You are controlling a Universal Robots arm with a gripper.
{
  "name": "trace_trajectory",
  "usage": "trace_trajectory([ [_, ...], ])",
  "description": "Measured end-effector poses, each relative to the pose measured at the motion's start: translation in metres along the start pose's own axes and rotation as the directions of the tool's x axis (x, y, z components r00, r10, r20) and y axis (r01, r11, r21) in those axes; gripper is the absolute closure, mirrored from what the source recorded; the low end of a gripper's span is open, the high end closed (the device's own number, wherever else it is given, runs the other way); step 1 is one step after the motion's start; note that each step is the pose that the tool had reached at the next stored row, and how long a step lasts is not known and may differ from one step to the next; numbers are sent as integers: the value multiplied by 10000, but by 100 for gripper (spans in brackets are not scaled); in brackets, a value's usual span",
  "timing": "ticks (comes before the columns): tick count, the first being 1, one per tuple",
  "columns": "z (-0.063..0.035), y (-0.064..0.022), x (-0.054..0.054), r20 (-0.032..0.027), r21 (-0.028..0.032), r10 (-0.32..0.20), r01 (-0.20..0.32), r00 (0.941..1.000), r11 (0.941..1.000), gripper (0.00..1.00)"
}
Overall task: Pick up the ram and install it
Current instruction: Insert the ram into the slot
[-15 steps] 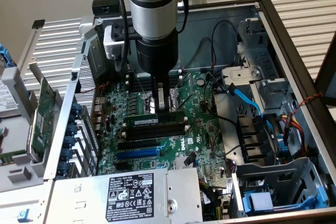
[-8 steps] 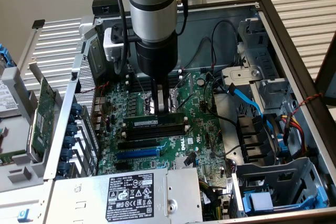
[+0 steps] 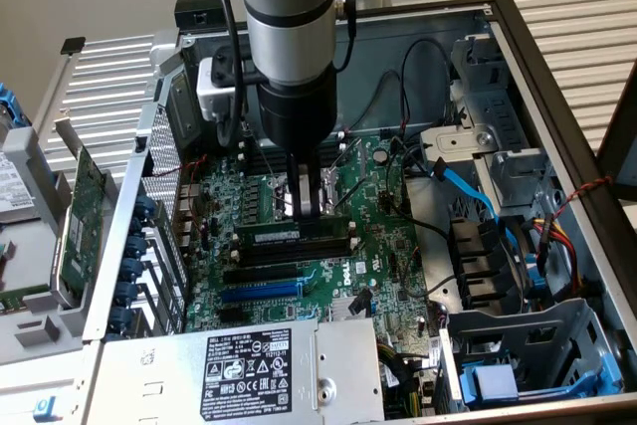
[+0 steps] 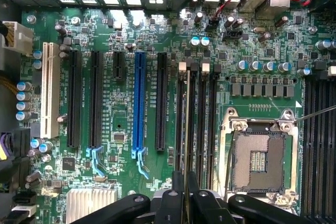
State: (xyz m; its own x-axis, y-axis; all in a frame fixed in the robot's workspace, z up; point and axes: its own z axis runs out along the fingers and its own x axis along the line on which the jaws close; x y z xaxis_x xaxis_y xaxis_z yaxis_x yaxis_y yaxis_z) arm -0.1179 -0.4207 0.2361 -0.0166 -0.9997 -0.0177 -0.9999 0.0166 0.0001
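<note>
The arm reaches down into the open case (image 3: 553, 97), its gripper (image 3: 311, 214) over the middle of the board (image 3: 390, 246). The two fingers are drawn close together and pinch the ram (image 3: 279, 236) by its upper edge.

In the exterior view the ram runs from 9 to 3 o'clock straight beneath the gripper, upright on its long edge, label facing the camera. It sits along a black slot with a white clip (image 3: 350, 242) at its 3 o'clock end. Whether it is pressed fully home cannot be told.

From the ram, the blue slot (image 3: 261, 289) lies at 6 o'clock with other black slots between. The power supply (image 3: 249, 365) is further on at 6 o'clock. A blue cable (image 3: 468, 191) is at 2 o'clock. A green card (image 3: 85, 216) stands outside the case at 9 o'clock, well apart.

In the wrist view the ram (image 4: 187, 129) shows edge-on as a thin line, gripped between the gripper (image 4: 185, 195) fingers (image 4: 173, 198). It runs along one of the black slots between the blue slot (image 4: 139, 103) and the bare socket (image 4: 260, 158).
</note>
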Motion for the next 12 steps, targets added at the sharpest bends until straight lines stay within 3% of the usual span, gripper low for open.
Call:
trace_trajectory([
  [12,12,1,7,0,58,-2,2,10000,10000,86],
])
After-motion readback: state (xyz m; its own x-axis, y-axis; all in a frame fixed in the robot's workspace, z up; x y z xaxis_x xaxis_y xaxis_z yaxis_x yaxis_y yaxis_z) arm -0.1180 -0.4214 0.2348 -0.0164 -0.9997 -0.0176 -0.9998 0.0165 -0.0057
